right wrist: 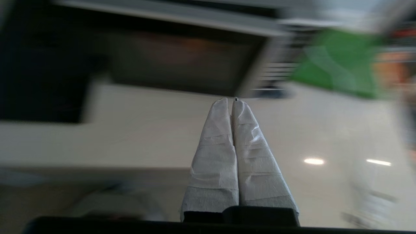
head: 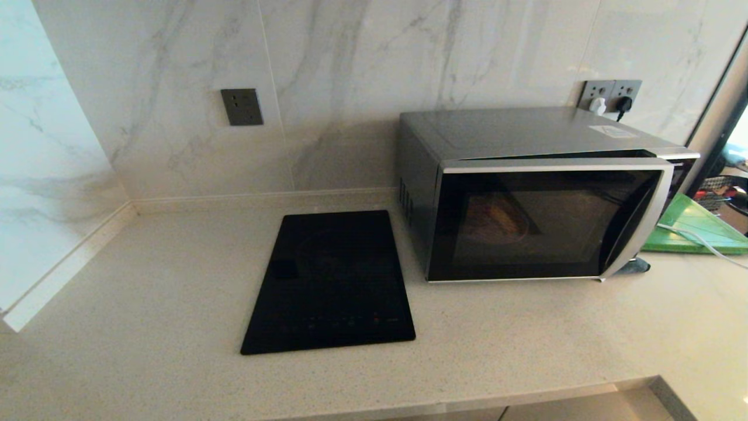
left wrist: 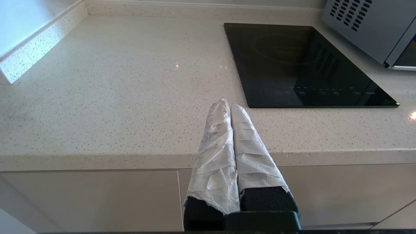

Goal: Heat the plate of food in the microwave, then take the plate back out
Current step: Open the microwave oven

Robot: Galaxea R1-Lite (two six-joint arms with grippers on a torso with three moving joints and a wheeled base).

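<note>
The microwave (head: 543, 193) stands at the back right of my counter (head: 175, 327): a silver-grey box with a dark glass door and a curved silver handle (head: 640, 225) down the door's right edge. The door's handle side stands slightly out from the body, so it is not fully latched. Through the glass I make out the plate of food (head: 494, 222) inside the cavity, on its left side; it shows only as a dim rounded shape with an orange-brown patch, and I cannot tell its colour or contents any closer. To the left of the microwave a black glass cooktop (head: 330, 280) lies flat on the counter. To its right a green board (head: 695, 225) lies with a white cable across it. My right gripper (right wrist: 231, 101) hovers over the counter's front edge, pointing toward the microwave, its two wrapped fingers pressed together and holding nothing. My left gripper (left wrist: 228, 105) sits parked at the counter's front edge near the cooktop, fingers likewise closed and empty.
</note>
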